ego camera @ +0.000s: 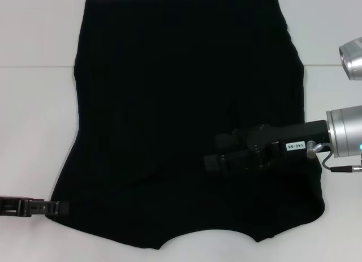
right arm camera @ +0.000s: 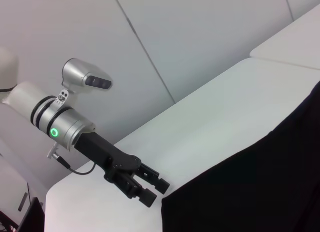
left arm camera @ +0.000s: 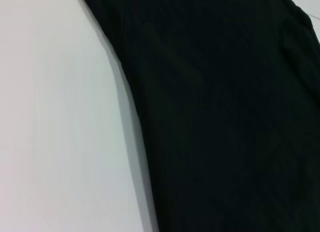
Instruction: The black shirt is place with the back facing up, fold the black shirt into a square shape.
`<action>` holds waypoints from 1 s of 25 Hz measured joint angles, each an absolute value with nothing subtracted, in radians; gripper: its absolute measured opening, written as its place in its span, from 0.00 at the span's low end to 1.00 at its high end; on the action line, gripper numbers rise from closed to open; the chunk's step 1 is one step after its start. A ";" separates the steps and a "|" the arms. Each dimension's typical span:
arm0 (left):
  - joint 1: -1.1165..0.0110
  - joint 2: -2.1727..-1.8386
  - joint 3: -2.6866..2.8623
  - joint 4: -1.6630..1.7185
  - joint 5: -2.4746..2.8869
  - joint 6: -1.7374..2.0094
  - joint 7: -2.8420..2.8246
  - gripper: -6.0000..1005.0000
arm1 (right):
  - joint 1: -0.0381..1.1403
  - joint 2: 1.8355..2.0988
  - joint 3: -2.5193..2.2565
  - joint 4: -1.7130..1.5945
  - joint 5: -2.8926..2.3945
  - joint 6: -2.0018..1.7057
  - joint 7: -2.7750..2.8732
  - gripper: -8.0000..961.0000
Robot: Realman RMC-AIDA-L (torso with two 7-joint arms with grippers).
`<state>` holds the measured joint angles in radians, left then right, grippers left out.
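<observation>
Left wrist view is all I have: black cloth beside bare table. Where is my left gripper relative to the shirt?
Observer: In the head view, the left gripper sits low at the shirt's near left corner, with its tips right at the cloth edge.
Operator: Is it open?
Observer: Yes. The right wrist view shows its two fingers apart beside the corner, with no cloth seen between them.
Operator: And the right arm?
Observer: The right gripper is over the shirt's near right part, pointing toward the left side.
</observation>
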<state>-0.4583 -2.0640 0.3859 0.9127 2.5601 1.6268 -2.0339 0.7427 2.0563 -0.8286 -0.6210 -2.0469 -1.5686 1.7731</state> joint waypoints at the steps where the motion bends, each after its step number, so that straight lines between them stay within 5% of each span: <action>1: -0.458 -2.064 0.386 0.913 2.561 1.627 -2.035 0.93 | 0.744 2.057 -0.829 -0.621 -2.047 -1.568 1.773 0.97; 25: -0.508 -2.070 0.458 0.879 2.598 1.634 -2.051 0.88 | 0.747 2.060 -0.818 -0.632 -2.043 -1.572 1.766 0.97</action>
<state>-0.5076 -2.0695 0.4577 0.8791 2.5981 1.6338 -2.0514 0.7468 2.0598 -0.8175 -0.6323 -2.0430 -1.5723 1.7663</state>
